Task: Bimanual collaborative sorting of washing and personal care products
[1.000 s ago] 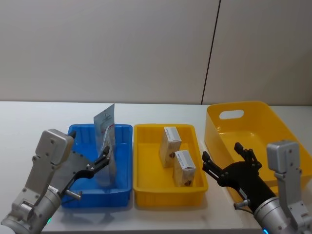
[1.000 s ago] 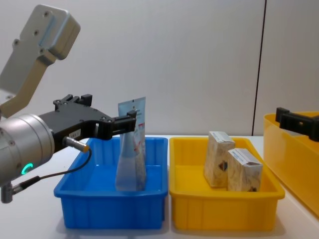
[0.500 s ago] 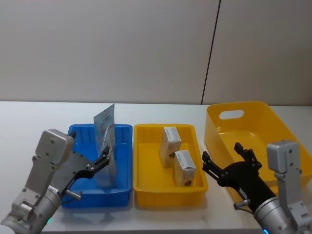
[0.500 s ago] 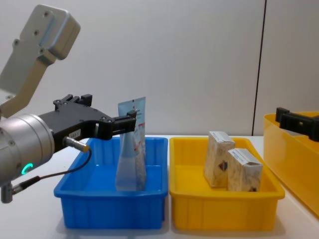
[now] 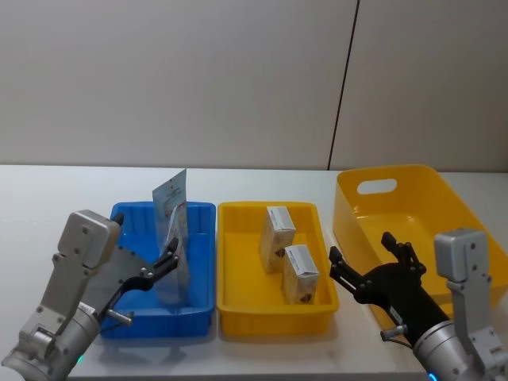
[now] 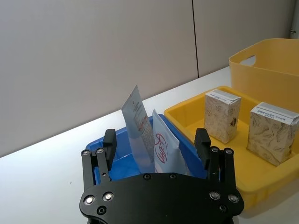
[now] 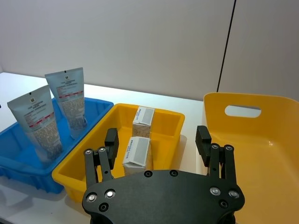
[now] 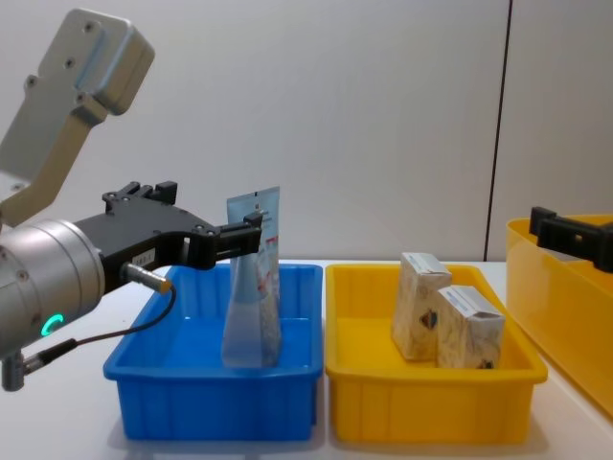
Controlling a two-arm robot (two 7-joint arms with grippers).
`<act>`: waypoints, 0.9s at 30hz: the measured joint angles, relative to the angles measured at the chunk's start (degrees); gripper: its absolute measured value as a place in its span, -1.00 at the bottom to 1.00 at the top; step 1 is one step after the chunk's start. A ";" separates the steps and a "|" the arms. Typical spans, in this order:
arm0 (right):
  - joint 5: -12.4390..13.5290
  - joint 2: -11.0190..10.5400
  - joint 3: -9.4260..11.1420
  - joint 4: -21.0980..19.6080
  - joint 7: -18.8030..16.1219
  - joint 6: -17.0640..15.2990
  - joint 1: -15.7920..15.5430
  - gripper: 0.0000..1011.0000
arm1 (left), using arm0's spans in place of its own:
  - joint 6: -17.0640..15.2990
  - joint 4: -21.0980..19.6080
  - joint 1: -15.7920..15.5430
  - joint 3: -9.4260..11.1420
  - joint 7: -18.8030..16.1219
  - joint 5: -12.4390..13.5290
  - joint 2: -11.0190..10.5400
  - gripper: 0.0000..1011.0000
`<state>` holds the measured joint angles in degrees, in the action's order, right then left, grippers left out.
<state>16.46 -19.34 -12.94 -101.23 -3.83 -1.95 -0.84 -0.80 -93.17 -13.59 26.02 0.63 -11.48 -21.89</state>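
Head view: the left arm comes in low, with the left gripper right by the light-blue tubes standing in the blue bin. The right gripper hangs between the small yellow bin and the big yellow tub.

Left wrist view: its fingers are spread wide with both tubes ahead, nothing gripped.

Right wrist view: that one's spread and empty too. The two cartons stand upright in the small yellow bin.

Chest view: a fingertip sits at a tube's top edge, can't tell if it's touching.

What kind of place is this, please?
Likely a robot lab test bench: bare white table, plain grey wall panels, a blue bin of tubes beside a middle yellow bin of cartons.
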 joint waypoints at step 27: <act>-1.24 0.64 -1.03 -0.10 0.80 -3.64 1.67 0.98 | 0.01 0.00 0.00 0.00 0.00 0.00 0.00 0.98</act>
<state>15.23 -18.69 -13.98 -101.32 -3.03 -5.60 0.83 -0.80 -93.17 -13.59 26.02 0.63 -11.48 -21.89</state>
